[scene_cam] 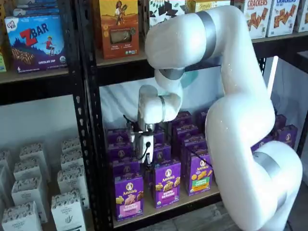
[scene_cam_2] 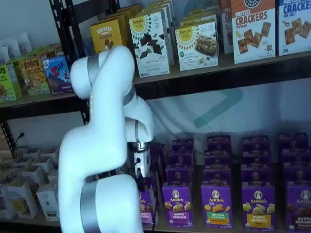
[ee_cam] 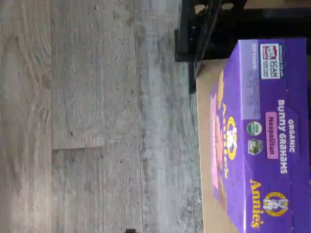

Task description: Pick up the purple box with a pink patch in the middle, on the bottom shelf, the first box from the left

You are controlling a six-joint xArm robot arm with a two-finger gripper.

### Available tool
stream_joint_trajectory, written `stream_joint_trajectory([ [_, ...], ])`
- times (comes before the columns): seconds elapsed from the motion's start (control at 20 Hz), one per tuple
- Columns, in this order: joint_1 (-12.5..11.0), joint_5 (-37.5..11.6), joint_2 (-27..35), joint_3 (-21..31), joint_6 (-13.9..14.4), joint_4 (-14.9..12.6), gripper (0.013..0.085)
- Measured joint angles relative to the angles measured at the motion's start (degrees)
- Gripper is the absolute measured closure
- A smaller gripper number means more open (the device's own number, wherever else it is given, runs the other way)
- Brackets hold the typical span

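Purple box [scene_cam: 128, 196] below the tool [scene_cam: 144, 155]

Glossy white arm [scene_cam: 240, 120], grey joint bands, black cable

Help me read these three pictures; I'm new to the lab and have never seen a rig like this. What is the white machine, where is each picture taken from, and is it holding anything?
The white machine is a robot arm with jointed segments. At its tip sits a gripper, a white body with two black fingers, hanging just above the rows of purple boxes. Two pictures come from fixed cameras facing the shelves from the front, with the arm between camera and shelves. The third comes from a camera on the arm's wrist, and its picture is turned sideways: it shows grey floor and the purple box, labelled Annie's Bunny Grahams. That box stands at the front of the bottom shelf, with a pink panel on its face. The gripper holds nothing; its fingers are too small here to judge by sight.
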Motion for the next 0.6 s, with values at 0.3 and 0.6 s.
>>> stream_joint_trajectory([
  [0.3,-1.2,4.8,3.9,-7.1,1.4,-2.6,0.013],
  [0.6,-1.3,6.4,7.1,-11.7,2.6,-3.9,0.013],
])
